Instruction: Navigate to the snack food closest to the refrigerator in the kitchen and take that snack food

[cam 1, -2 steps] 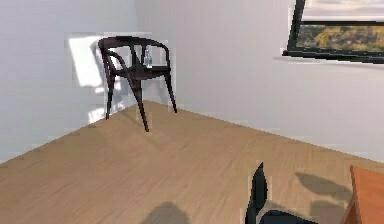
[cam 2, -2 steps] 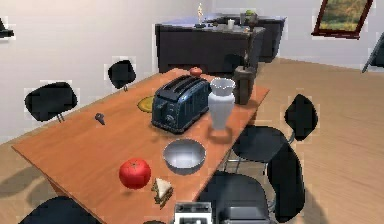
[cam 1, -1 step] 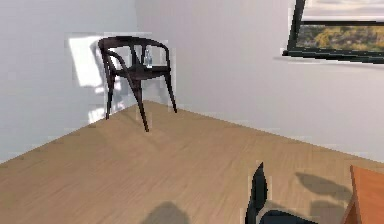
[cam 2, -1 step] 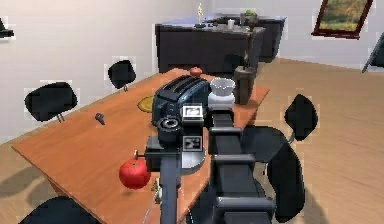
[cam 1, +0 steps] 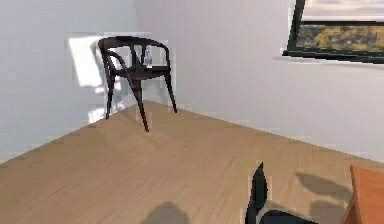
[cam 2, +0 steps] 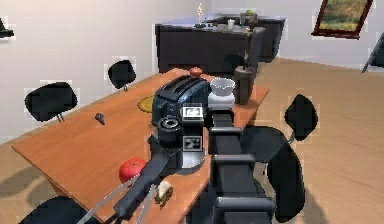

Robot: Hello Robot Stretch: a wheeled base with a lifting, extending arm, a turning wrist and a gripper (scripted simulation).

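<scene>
In the arm side view my arm (cam 2: 232, 170) rises from the bottom edge over a wooden dining table (cam 2: 90, 145). The gripper (cam 2: 142, 198) reaches down-left of its white marker squares, low over the tabletop. A red round thing (cam 2: 130, 170) lies on the table just beside the fingers, and a small tan thing (cam 2: 163, 190) lies right by them. I cannot tell whether the gripper holds anything. Nothing here has a shape I can name as snack food.
A dark toaster (cam 2: 184, 100), a white bowl (cam 2: 222, 92) and a dark cup (cam 2: 243, 80) stand farther along the table. Black chairs (cam 2: 50, 100) ring it; a dark kitchen counter (cam 2: 210, 45) stands behind. In the forward view, a dark wooden chair (cam 1: 138, 70) stands in a corner.
</scene>
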